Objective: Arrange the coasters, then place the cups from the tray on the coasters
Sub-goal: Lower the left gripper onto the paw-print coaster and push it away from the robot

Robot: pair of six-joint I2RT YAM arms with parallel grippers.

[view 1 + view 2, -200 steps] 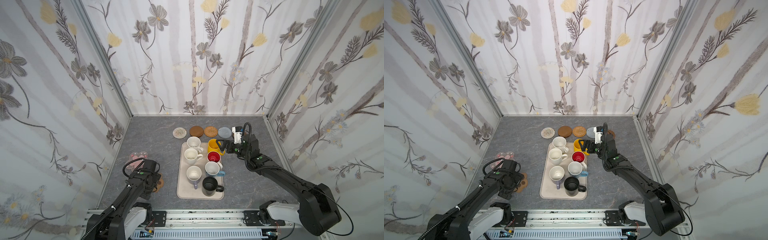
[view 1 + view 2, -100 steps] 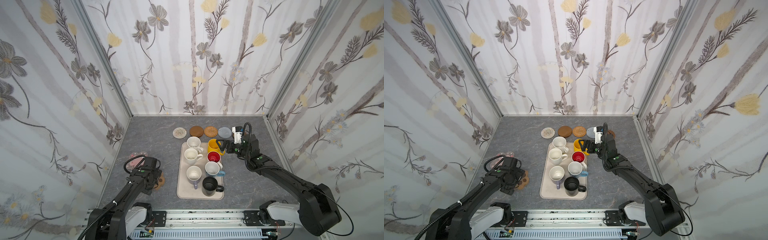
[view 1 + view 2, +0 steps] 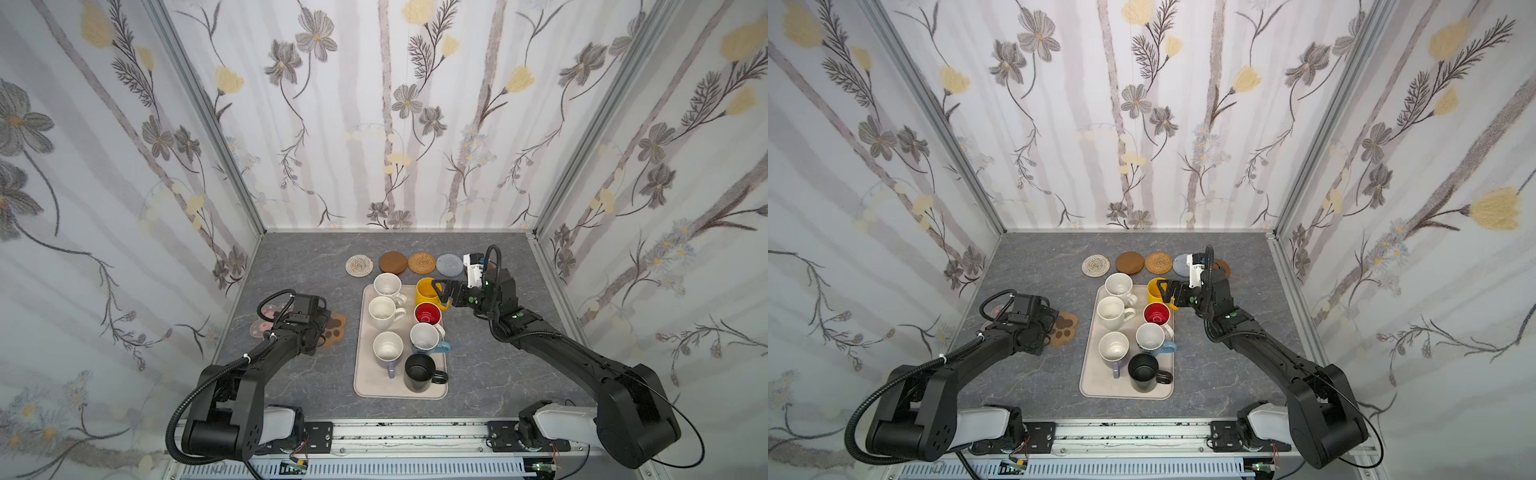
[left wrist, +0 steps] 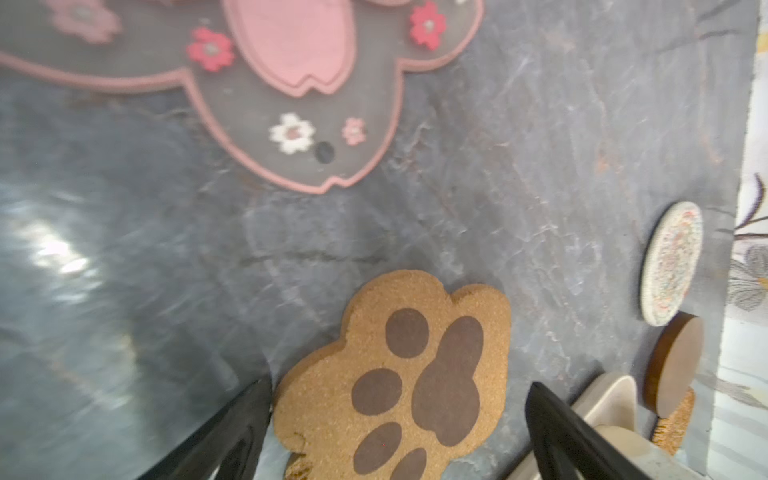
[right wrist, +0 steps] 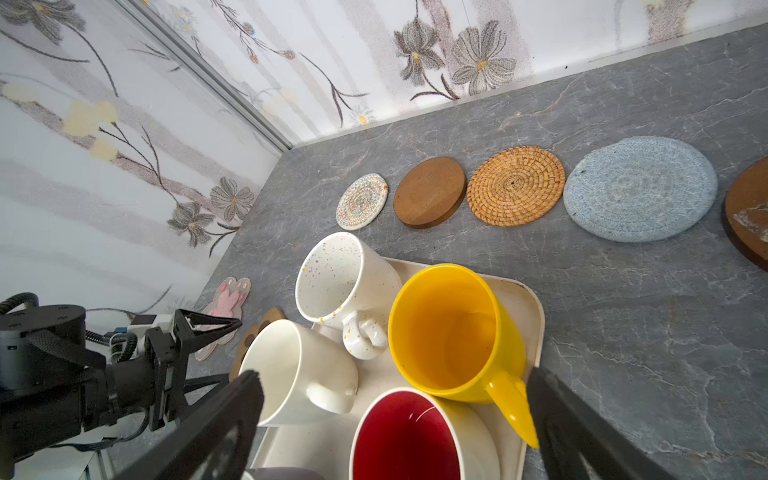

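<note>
While left fingers, spread wide and empty, flank paw coaster lying flat on table beside tray: thin edge, pinch may skid off. Right fingers open, empty, near yellow mug on tray; crowded neighbours, closing could knock red-inside mug.

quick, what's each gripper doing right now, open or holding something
Left gripper: open, holding nothing, jaws spread over the paw coaster.
Right gripper: open, holding nothing, jaws spread by the yellow mug.
</note>
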